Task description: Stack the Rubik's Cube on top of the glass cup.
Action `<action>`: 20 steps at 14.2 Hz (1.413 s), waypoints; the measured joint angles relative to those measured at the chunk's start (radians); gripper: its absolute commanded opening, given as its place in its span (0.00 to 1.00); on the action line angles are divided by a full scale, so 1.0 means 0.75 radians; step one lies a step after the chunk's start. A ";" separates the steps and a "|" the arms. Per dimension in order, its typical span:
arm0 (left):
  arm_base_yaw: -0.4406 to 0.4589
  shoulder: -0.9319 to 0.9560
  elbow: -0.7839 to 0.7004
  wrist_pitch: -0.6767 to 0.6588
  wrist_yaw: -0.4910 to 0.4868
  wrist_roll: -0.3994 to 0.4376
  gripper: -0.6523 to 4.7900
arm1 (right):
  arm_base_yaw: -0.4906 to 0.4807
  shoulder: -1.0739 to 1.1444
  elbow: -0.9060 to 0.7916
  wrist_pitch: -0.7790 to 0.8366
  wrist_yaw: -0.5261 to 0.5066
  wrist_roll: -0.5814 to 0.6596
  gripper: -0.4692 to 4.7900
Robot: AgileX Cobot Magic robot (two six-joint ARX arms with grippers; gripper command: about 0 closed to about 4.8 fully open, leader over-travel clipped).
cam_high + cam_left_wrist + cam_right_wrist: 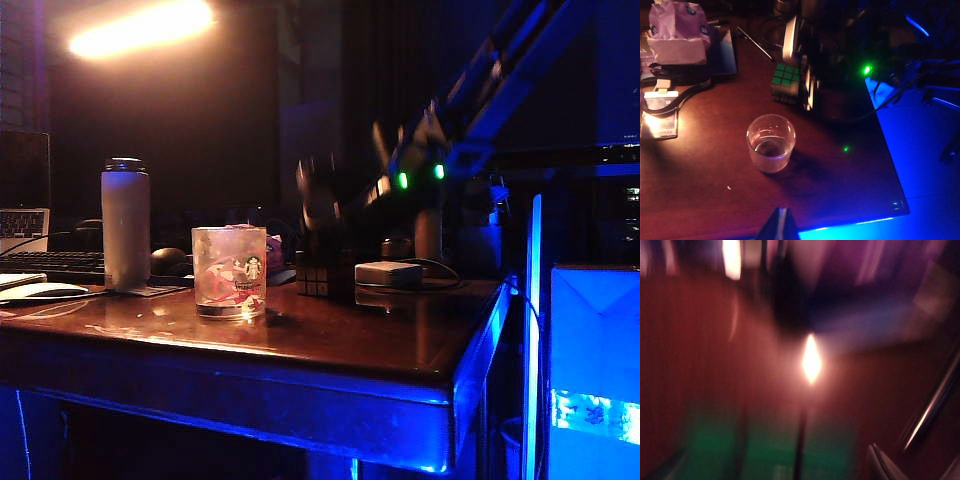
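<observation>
- The bench (330,345) is a dark reddish wood top with blue light glowing along its edge, and everything sits on it.
- The right arm (500,90) comes down from the upper right of the exterior view with two green lights near its wrist. Its right end effector (345,175) hangs just above the Rubik's Cube, motion-blurred, with the fingers spread wide and nothing between them.
- The tall white bottle (125,225) with a dark cap stands upright toward the left end of the bench, well apart from the cup.
- The glass cup (229,271) stands upright near the front middle of the bench, clear with pink-red print and a small round logo. From the left wrist view it looks empty (771,142).
- A flat grey box (388,273) lies just right of the cube, with a cable running off it.
- The Rubik's Cube (322,279) sits on the bench behind and to the right of the cup, near it but not touching. The left wrist view shows green squares on top (786,76).
- The left end effector (779,227) only shows as a dark tip at the edge of its own view, near the cup's side of the bench. It's pressed together, with nothing in it.
- The right wrist view is a total smear, just a green patch (760,450) low in the frame, so it's no help.
</observation>
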 measured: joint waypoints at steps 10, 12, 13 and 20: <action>0.000 0.010 0.000 0.000 0.000 0.000 0.11 | -0.003 -0.040 0.001 -0.121 -0.004 0.043 1.00; 0.000 0.010 0.000 -0.002 0.000 0.001 0.11 | -0.003 -0.040 0.001 -0.122 -0.010 0.049 1.00; 0.000 0.010 0.000 -0.017 0.000 0.000 0.11 | -0.003 -0.040 0.001 -0.123 -0.010 0.070 1.00; 0.000 0.010 0.000 -0.049 0.000 0.000 0.11 | -0.003 -0.040 0.001 -0.129 -0.013 0.083 0.79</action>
